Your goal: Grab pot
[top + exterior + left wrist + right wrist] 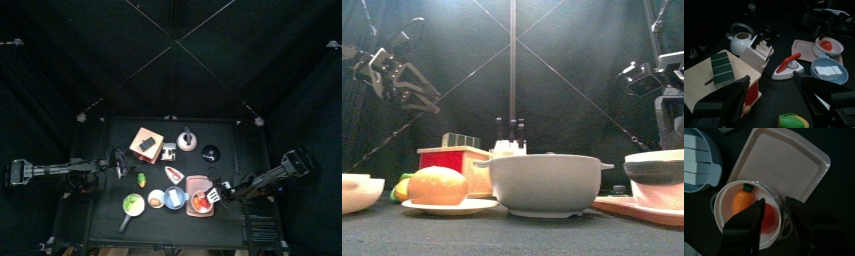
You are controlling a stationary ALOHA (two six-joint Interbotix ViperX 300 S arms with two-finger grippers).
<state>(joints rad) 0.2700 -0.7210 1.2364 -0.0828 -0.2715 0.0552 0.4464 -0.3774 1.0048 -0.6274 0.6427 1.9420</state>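
The pot (767, 190) is a white pot holding an orange carrot (741, 201) and a red piece, standing on a pink tray (784, 163). It sits at the table's front right (203, 204) and shows low at the right of the front view (660, 178). My right gripper (775, 208) hangs close over it, open, one jaw inside the pot and the other at its rim near the tray. My left gripper (776, 87) is open above the table's left side (114, 162), beside a wooden box (711, 80), holding nothing.
A blue bowl with handles (174, 198) stands just left of the tray, with a bun on a plate (438, 186) and a white pan with green food (132, 206) further left. A toy iron (787, 67), a white kettle (741, 40) and a knife block crowd the middle and back.
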